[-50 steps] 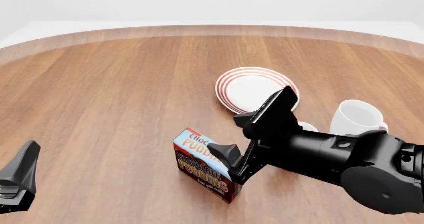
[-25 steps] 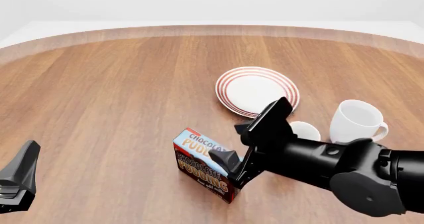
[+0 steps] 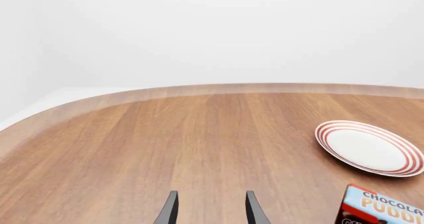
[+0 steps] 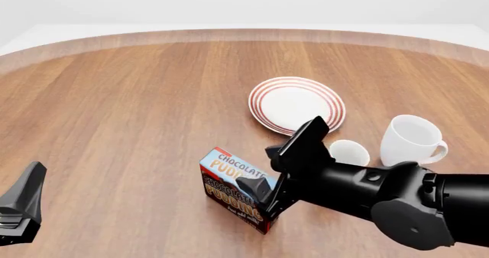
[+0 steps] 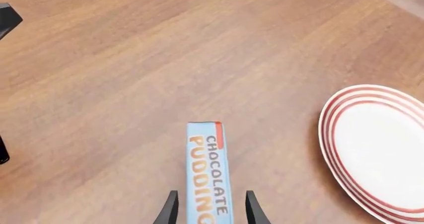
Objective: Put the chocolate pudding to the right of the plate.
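The chocolate pudding (image 4: 229,181) stands upright on the table, in front and left of the plate (image 4: 260,100), a white plate with red rings. My right gripper (image 4: 264,172) is open and straddles the carton's near end. In the right wrist view the carton (image 5: 207,169) runs between the two fingertips (image 5: 171,209) with a small gap on each side, and the plate (image 5: 371,149) lies beyond it. My left gripper (image 4: 23,201) is low at the front left, open and empty (image 3: 208,211). The left wrist view shows the plate (image 3: 368,147) and a corner of the carton (image 3: 381,209).
A white mug (image 4: 413,138) and a smaller white cup (image 4: 349,152) stand to the right of the plate, just beyond my right arm. The round wooden table's (image 4: 114,115) edge curves along the far side.
My right gripper has moved down and to the left along the carton, so its fingers now reach further around it. The small cup has come more into view. The left arm has not moved.
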